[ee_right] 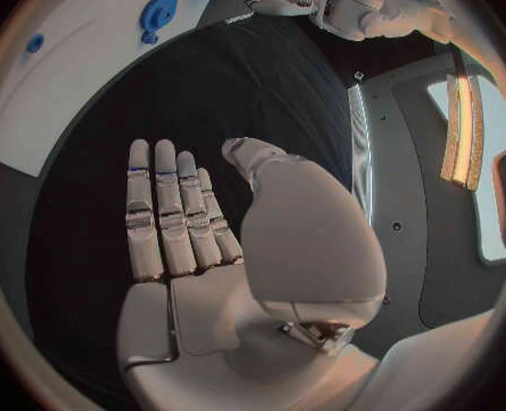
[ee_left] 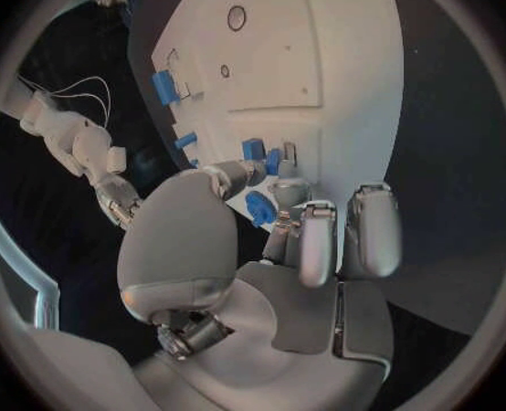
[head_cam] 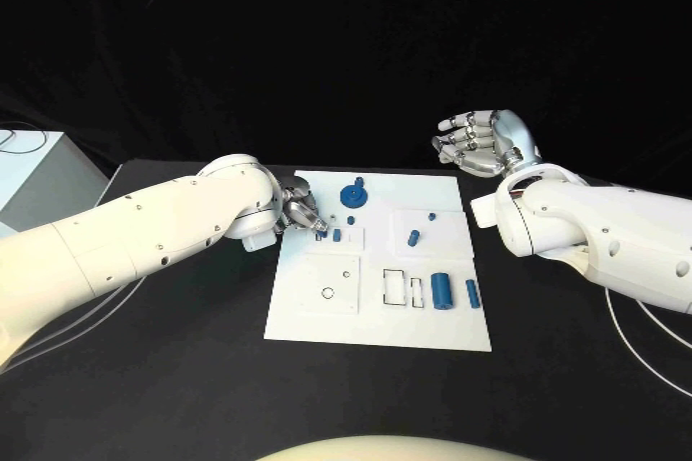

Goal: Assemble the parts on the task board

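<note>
The task board (head_cam: 378,321), a white plate, lies in the middle of the black table (head_cam: 173,381) with blue parts on it. At its far left edge the left hand (head_cam: 300,212) has its fingers curled down onto the board; the left wrist view shows a small blue part (ee_left: 260,208) among the fingertips, though whether the hand truly grips it or only touches it I cannot tell. Just beside that hand lie two more small blue pegs (head_cam: 327,235). A blue gear-shaped part (head_cam: 353,194) sits near the board's far edge, a short blue piece (head_cam: 414,237) lies towards the middle, and two blue cylinders (head_cam: 443,291) lie side by side near the right edge. The right hand (head_cam: 483,141) hovers off the board's far right corner over bare table, fingers loosely bent and close together, holding nothing.
</note>
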